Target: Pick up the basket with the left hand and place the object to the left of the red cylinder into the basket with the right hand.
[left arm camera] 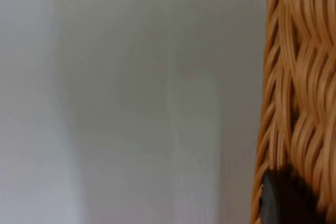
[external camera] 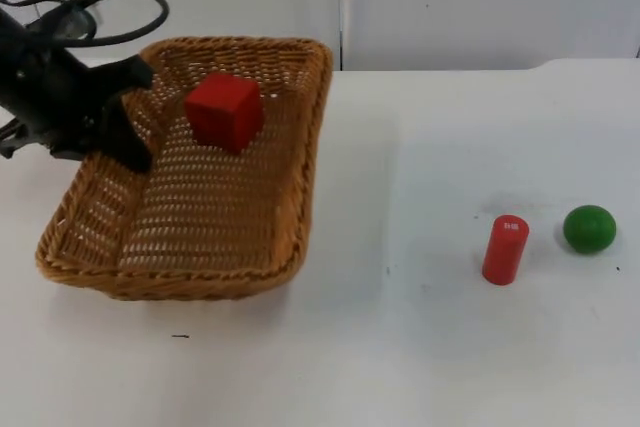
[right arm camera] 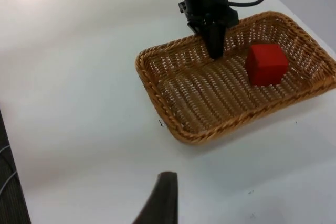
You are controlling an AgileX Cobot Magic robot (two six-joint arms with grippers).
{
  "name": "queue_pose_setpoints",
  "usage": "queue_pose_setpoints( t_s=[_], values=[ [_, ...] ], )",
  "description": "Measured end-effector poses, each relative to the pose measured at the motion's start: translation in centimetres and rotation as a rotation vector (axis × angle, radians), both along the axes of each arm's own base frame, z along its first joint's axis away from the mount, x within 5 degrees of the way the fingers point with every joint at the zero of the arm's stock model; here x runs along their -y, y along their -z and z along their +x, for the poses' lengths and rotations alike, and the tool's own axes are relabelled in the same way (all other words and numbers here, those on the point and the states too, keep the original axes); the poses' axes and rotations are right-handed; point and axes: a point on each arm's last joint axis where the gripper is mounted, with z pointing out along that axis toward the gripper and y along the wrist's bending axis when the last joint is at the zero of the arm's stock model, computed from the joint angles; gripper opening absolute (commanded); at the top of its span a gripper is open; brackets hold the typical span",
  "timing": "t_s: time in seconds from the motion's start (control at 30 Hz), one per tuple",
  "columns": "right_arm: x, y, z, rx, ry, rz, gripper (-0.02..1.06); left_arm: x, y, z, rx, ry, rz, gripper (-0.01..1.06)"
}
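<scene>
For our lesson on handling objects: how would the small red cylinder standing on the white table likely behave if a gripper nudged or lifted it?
The small red cylinder stands upright and is taller than wide, so a sideways nudge would probably tip it. Once down, its round side would likely let it roll, perhaps toward the green ball close beside it. It looks rigid and smooth, so it should keep its shape but might slip.

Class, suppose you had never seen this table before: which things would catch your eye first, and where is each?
First the wicker basket at the table's left, tilted, with the left gripper clamped on its rim and a red cube inside. Then the red cylinder upright at the right, a green ball beside it. The right gripper waits above the table, off from the basket.
</scene>
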Motion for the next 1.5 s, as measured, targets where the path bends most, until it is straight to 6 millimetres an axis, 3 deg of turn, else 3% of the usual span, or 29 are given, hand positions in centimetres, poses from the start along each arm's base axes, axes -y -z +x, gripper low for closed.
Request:
queue_pose_setpoints(
  t_s=[0.13, 0.63, 1.23, 1.37, 1.4, 1.5],
  values=[
    [0.0, 0.0, 0.0, 0.001, 0.000, 0.001, 0.81, -1.0, 0.9, 0.4, 0.000, -0.003, 0.010, 0.00],
    [0.0, -0.1, 0.0, 0.006, 0.001, 0.007, 0.81, -1.1, 4.2, 0.8, -0.025, 0.041, 0.030, 0.00],
    [-0.1, 0.4, 0.1, 0.002, 0.003, 0.002, 0.81, -1.1, 4.3, 0.9, -0.024, 0.034, 0.023, 0.03],
    [-0.1, 0.4, 0.1, 0.002, 0.003, 0.002, 0.81, -1.0, 4.2, 0.9, -0.024, 0.030, 0.019, 0.34],
    [-0.1, 0.4, 0.1, 0.002, 0.003, 0.002, 0.81, -1.0, 4.2, 1.0, -0.023, 0.020, 0.008, 0.34],
    [-0.1, 0.4, 0.1, 0.002, 0.003, 0.002, 0.81, -0.8, 4.0, 1.1, -0.020, 0.003, -0.012, 0.65]
  ],
)
